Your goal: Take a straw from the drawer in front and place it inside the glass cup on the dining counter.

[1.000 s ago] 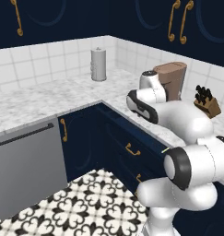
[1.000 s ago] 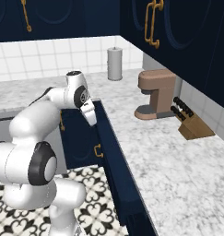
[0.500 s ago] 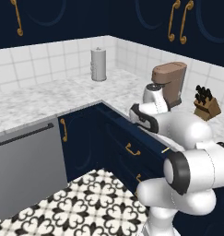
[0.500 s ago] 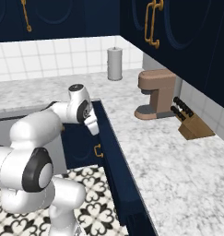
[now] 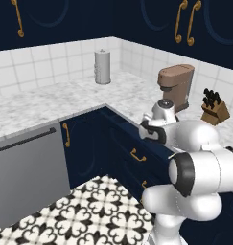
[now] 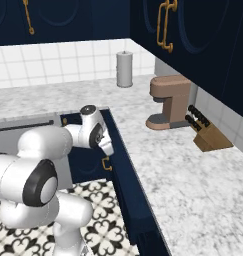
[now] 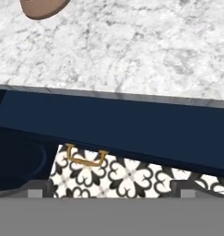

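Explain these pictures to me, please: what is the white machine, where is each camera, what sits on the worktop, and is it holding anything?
The white machine is a robot arm on a driving base in a rendered kitchen. Two pictures come from cameras on the base, behind the arm to its left and right. The third looks along the gripper; its two dark fingertips stand wide apart, open and holding nothing. Just beyond them is the brass handle of a navy-blue drawer, shut as far as the pictures show. On the marbled worktop stand a brown coffee machine, a wooden knife block and a grey paper-towel roll.
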### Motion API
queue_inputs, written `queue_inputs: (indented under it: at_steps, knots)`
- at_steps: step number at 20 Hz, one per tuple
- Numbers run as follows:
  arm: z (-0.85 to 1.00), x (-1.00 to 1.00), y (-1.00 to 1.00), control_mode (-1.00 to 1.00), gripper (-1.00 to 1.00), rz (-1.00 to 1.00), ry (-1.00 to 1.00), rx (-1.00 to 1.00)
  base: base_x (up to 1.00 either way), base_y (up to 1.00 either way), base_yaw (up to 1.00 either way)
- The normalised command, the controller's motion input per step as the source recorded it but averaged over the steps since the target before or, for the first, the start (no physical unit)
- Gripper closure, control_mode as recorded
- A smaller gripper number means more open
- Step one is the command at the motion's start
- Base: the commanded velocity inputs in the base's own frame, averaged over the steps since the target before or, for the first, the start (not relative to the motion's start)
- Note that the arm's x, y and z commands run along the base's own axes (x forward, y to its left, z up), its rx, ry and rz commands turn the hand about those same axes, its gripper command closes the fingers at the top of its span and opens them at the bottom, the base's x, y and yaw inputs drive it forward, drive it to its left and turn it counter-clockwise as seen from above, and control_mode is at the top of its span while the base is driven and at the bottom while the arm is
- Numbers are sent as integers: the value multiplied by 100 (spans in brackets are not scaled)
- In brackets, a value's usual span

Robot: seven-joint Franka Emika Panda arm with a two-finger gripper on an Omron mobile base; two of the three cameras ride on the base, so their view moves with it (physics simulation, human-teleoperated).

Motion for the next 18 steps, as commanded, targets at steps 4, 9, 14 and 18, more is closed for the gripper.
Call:
queue_inputs:
  at_steps: [4,9,14,18]
  knots:
    - [-25,0,-16,-100,-100,0,-3,0,0,0,0]
    - [-21,0,-12,-100,-100,0,-5,0,0,0,0]
    - [-24,0,-10,-100,-100,0,-6,0,0,0,0]
    - [-23,0,-9,-100,-100,0,-5,0,0,0,0]
